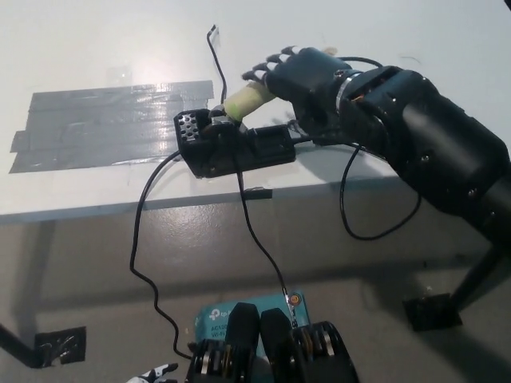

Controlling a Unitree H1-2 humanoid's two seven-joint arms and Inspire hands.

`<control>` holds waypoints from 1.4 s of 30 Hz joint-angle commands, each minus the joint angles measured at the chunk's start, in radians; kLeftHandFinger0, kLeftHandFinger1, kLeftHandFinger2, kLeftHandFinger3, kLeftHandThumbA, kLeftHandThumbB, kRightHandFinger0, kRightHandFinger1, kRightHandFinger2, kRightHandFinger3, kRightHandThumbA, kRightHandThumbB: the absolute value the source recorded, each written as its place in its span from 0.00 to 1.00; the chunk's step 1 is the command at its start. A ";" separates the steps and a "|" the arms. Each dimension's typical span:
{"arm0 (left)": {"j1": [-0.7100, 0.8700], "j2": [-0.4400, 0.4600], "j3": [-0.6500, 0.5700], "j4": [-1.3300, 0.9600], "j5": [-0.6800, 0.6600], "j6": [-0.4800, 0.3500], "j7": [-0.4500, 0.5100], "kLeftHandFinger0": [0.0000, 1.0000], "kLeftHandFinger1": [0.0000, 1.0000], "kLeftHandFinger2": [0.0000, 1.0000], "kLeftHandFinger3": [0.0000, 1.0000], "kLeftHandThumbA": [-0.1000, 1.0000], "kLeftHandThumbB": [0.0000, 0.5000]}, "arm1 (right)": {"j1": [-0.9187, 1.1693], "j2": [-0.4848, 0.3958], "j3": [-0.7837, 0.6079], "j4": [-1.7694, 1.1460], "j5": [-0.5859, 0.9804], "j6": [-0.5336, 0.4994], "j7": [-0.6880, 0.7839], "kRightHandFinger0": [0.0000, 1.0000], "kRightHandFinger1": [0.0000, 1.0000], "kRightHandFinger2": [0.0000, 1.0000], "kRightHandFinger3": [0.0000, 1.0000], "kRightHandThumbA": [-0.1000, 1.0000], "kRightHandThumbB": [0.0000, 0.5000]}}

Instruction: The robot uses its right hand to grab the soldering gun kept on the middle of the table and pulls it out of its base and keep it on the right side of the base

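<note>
- Near the middle of the white table (96, 48) sits the black base (235, 148), with the soldering gun (243, 101) standing in it, its handle wrapped in pale yellowish tape and leaning up toward the right.
- From the right side the black right hand (299, 80) reaches over that taped handle, palm down, covering its upper end.
- Its fingers (267, 68) are spread and only lightly curled, tips pointing away to the left over the handle; from where I stand I cannot say for certain whether it has actually closed on the handle or just rests across it.
- The lower end of the soldering gun is seated in the base, next to the small perforated metal plate (189, 125) at the base's left end.
- Left of the base, a wide patch of grey tape (104, 120) lies flat on the table.
- Black cables (148, 231) run off the front of the base and hang over the table edge toward the floor; another loops below the right forearm.
- Down at the bottom left edge only a sliver of the white left hand (156, 373) shows, too little to judge its fingers.
</note>
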 commanded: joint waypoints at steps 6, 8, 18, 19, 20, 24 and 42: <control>-0.004 0.002 -0.021 -0.026 -0.001 0.013 -0.028 0.78 0.84 0.96 1.00 0.55 0.50 | -0.032 -0.021 0.089 0.018 -0.245 0.080 0.054 1.00 1.00 1.00 1.00 0.56 1.00; -0.012 0.001 -0.026 -0.021 0.002 0.013 -0.027 0.78 0.84 0.96 1.00 0.55 0.50 | -0.032 -0.023 0.096 0.018 -0.274 0.078 0.030 1.00 1.00 1.00 1.00 0.54 1.00; -0.031 0.013 -0.080 -0.021 0.056 0.014 -0.028 0.77 0.85 0.98 1.00 0.56 0.44 | 0.056 -0.025 0.148 0.025 -0.462 0.087 -0.232 1.00 1.00 1.00 1.00 0.43 1.00; -0.033 0.014 -0.083 -0.021 0.062 0.014 -0.028 0.78 0.85 0.98 1.00 0.57 0.44 | 0.070 -0.025 0.141 0.032 -0.469 0.087 -0.287 1.00 1.00 1.00 1.00 0.32 0.87; -0.034 0.015 -0.087 -0.022 0.070 0.014 -0.028 0.78 0.85 0.98 1.00 0.57 0.44 | 0.091 -0.024 0.132 0.044 -0.476 0.088 -0.369 1.00 1.00 1.00 1.00 0.28 0.84; -0.043 0.017 -0.091 -0.023 0.078 0.014 -0.035 0.81 0.88 1.00 1.00 0.56 0.42 | 0.126 -0.025 0.126 0.097 -0.503 0.099 -0.508 0.48 0.75 0.77 1.00 0.17 0.64; -0.050 0.014 -0.095 -0.017 0.114 0.014 -0.086 0.82 0.86 0.99 1.00 0.54 0.37 | 0.183 -0.015 -0.037 0.220 -0.461 0.012 -0.887 0.00 0.00 0.24 0.12 0.12 0.59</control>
